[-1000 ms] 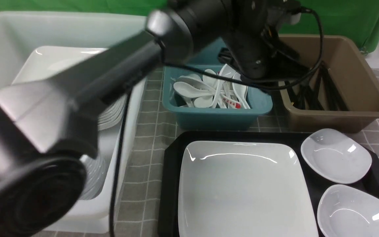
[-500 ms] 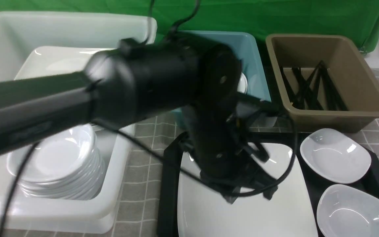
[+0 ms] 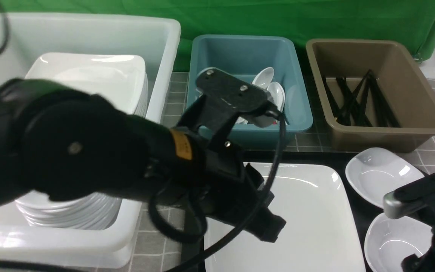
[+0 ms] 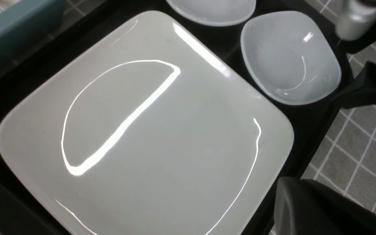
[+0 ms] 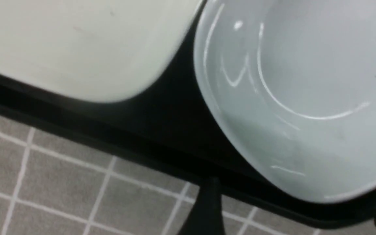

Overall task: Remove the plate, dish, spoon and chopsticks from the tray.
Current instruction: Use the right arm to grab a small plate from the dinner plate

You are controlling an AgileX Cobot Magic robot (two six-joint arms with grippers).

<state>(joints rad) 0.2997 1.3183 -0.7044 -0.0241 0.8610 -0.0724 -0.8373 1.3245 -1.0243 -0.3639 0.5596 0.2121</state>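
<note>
Glossy white, the plate (image 3: 296, 219) lies flat on the black tray (image 4: 308, 127) beside two small dishes; the left gripper (image 3: 274, 230) is closed and empty above it. The right gripper (image 5: 292, 202) gapes at the nearer dish (image 5: 305, 81) — closing off-centre could skid that slick rim.

Plate's near edge (image 3: 289, 226) cut off, spoons (image 3: 276, 94) part-hidden

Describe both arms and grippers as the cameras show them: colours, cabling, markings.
Left gripper: black, blocky fingers, angular bracket with silver screws, looping black cable. Its arm: black, rounded housing, orange label with unreadable print. Right gripper: black, with a silver-grey rounded part; arm mostly out of frame.
</note>
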